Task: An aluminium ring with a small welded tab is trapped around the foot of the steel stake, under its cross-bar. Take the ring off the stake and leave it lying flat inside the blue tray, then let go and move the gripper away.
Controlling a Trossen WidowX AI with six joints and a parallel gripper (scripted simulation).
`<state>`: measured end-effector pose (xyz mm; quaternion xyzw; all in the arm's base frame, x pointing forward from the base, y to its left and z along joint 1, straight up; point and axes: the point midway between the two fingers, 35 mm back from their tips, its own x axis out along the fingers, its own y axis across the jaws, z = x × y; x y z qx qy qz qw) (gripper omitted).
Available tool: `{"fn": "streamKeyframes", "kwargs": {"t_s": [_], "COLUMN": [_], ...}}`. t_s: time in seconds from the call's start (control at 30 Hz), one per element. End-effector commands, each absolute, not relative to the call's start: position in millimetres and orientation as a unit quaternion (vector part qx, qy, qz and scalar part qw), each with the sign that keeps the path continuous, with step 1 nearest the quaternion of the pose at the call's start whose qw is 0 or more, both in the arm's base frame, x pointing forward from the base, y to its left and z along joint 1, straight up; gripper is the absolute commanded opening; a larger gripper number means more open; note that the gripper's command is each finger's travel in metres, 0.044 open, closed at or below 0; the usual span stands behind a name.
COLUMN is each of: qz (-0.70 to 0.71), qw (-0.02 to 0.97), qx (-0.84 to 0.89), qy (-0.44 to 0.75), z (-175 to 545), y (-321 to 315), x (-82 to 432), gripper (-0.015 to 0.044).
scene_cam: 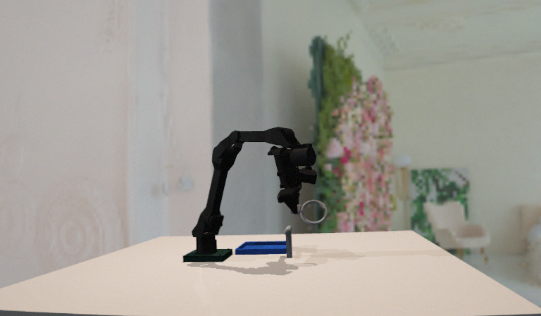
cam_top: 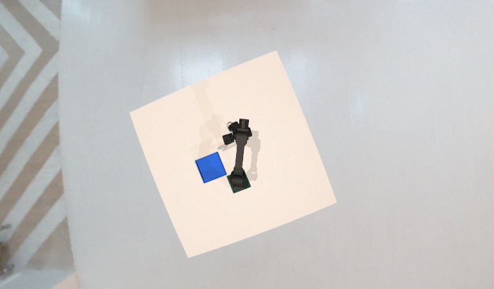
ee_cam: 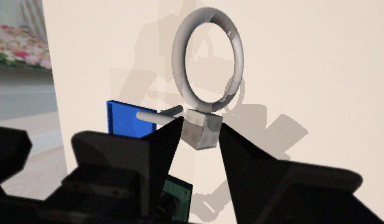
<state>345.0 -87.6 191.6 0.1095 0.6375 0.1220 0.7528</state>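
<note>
A black robot arm (cam_top: 239,154) (scene_cam: 217,189) stands on a dark green base plate (cam_top: 247,187) (scene_cam: 189,257) (ee_cam: 185,199) and arches over a pale table (cam_top: 276,213) (scene_cam: 358,288) (ee_cam: 320,34). Its gripper (cam_top: 229,126) (scene_cam: 295,212) (ee_cam: 201,123) points downward, jaws clamped on a small square metal tab. The tab belongs to a grey aluminium ring (cam_top: 229,124) (scene_cam: 301,216) (ee_cam: 178,59), which is off the stake and held in the air, standing roughly on edge beyond the fingertips. Below it, the steel stake (cam_top: 220,147) (scene_cam: 289,245) (ee_cam: 155,117) rises from the table with its cross-bar on top. The ring looks light, stiff and hard to break, but smooth, so it may pivot if its rim knocks something. The flat-sided tab seems the right place to hold, since it leaves the whole hoop free. The blue tray (cam_top: 210,167) (scene_cam: 260,251) (ee_cam: 131,119) is shallow, with a low rim, and lies between the stake and the base side of the table. The cross-bar is the likeliest snag on the way there; the opposite side of the stake offers more room. Before release, the hoop needs turning flat and lowering wholly inside the rim.
</note>
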Motion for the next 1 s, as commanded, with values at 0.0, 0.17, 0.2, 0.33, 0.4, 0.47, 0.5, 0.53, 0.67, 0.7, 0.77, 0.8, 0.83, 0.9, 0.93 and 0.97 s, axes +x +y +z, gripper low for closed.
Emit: {"fn": "streamKeyframes", "kwargs": {"t_s": [0.0, 0.17, 0.2, 0.33, 0.4, 0.47, 0.5, 0.53, 0.67, 0.7, 0.77, 0.8, 0.83, 0.9, 0.93, 0.97], "qz": [0.123, 0.123, 0.123, 0.128, 0.131, 0.133, 0.134, 0.136, 0.141, 0.142, 0.144, 0.146, 0.147, 0.149, 0.151, 0.152], "qw": [0.756, 0.756, 0.756, 0.756, 0.756, 0.757, 0.757, 0.757, 0.757, 0.757, 0.758, 0.758, 0.758, 0.758, 0.758, 0.758], "qx": [0.111, 0.11, 0.109, 0.096, 0.089, 0.082, 0.079, 0.076, 0.062, 0.059, 0.052, 0.048, 0.045, 0.038, 0.034, 0.031], "qy": [0.634, 0.634, 0.634, 0.634, 0.635, 0.635, 0.635, 0.635, 0.635, 0.635, 0.635, 0.634, 0.634, 0.634, 0.634, 0.634], "z": [194, 194, 194, 195, 196, 196, 196, 197, 198, 198, 199, 199, 199, 200, 200, 200], "y": [-85, -85, -84, -77, -74, -71, -69, -67, -61, -59, -56, -54, -52, -49, -47, -46], "x": [351, 351, 351, 350, 349, 348, 348, 347, 345, 345, 344, 343, 343, 342, 341, 341], "gripper": [0.0, 0.0, 0.0, 0.0, 0.0, 0.0, 0.0, 0.0, 0.0, 0.0, 0.0, 0.0, 0.0, 0.0, 0.0, 0.0]}}
